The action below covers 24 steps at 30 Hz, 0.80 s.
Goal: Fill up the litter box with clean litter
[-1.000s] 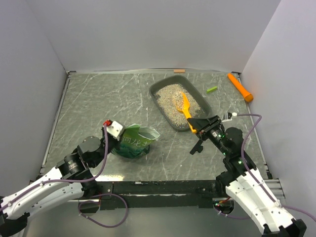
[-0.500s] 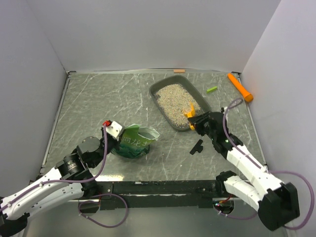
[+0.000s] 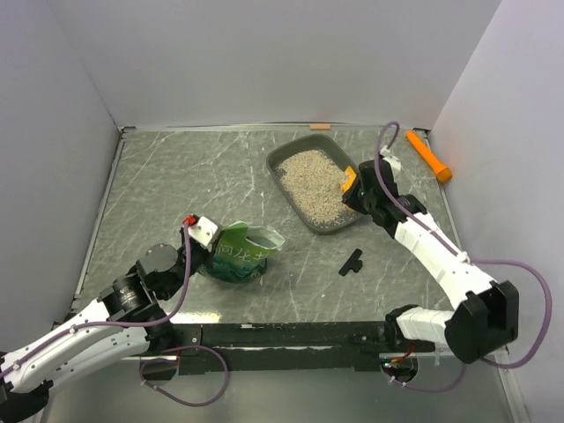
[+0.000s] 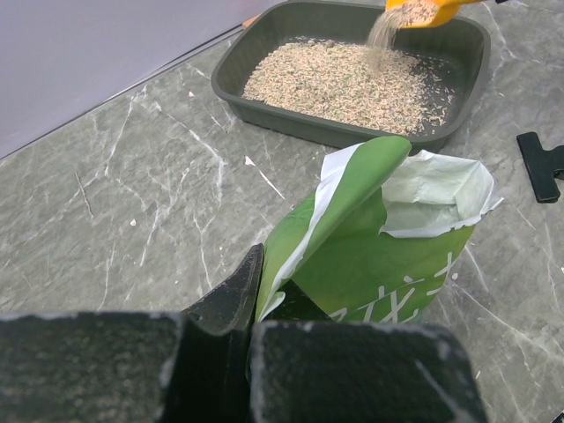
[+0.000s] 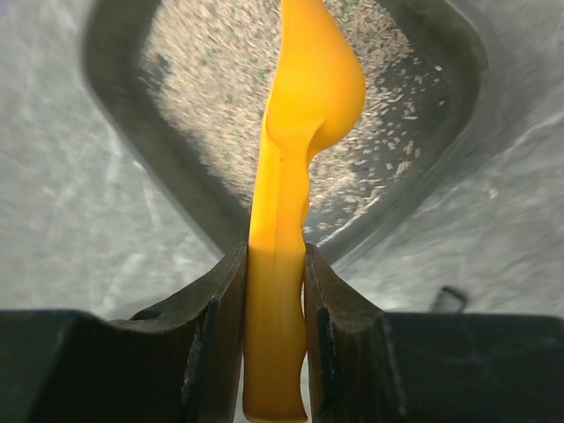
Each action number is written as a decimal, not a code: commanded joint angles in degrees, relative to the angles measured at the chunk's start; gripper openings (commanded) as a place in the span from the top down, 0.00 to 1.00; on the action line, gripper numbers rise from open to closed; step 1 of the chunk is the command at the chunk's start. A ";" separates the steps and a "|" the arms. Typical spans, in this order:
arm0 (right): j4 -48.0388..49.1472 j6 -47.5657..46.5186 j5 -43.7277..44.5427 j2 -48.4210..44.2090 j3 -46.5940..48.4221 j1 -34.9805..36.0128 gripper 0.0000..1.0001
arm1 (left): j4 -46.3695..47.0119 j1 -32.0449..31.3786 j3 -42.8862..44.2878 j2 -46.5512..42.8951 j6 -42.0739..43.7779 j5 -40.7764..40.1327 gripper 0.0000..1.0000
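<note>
The dark grey litter box (image 3: 280, 181) lies at the back right of the table, partly covered with clean litter (image 3: 313, 181). My right gripper (image 3: 357, 196) is shut on the handle of an orange-yellow scoop (image 3: 349, 179) held over the box's right side. In the right wrist view the scoop (image 5: 304, 97) stands on edge between the jaws (image 5: 275, 256), above the litter (image 5: 211, 79). The left wrist view shows granules streaming from the scoop (image 4: 423, 11) into the box (image 4: 291, 119). My left gripper (image 3: 204, 236) is shut on the edge of the open green bag (image 4: 379, 247).
A black clip (image 3: 352, 262) lies on the table in front of the litter box. An orange cylinder (image 3: 428, 156) and a small green piece (image 3: 378, 159) sit at the back right corner. White walls close in three sides.
My right arm has reached forward and carried the scoop from the box's near corner over its right side, tipping it so litter pours out. The left arm and the bag have stayed put.
</note>
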 commanded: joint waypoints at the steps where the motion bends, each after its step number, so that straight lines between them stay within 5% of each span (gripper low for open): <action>1: -2.30 -13.76 1.43 3.81 6.28 2.51 1.00 | 3.80 -0.08 1.92 -0.94 -0.94 -2.08 0.99; 13: -21.36 -29.44 36.29 24.02 24.65 18.59 1.00 | 3.62 0.01 1.83 -0.67 -0.85 -3.22 0.99; 24: -16.81 -31.99 35.20 18.78 21.50 20.45 1.00 | 3.62 -0.08 1.65 -0.15 -0.67 -3.49 0.99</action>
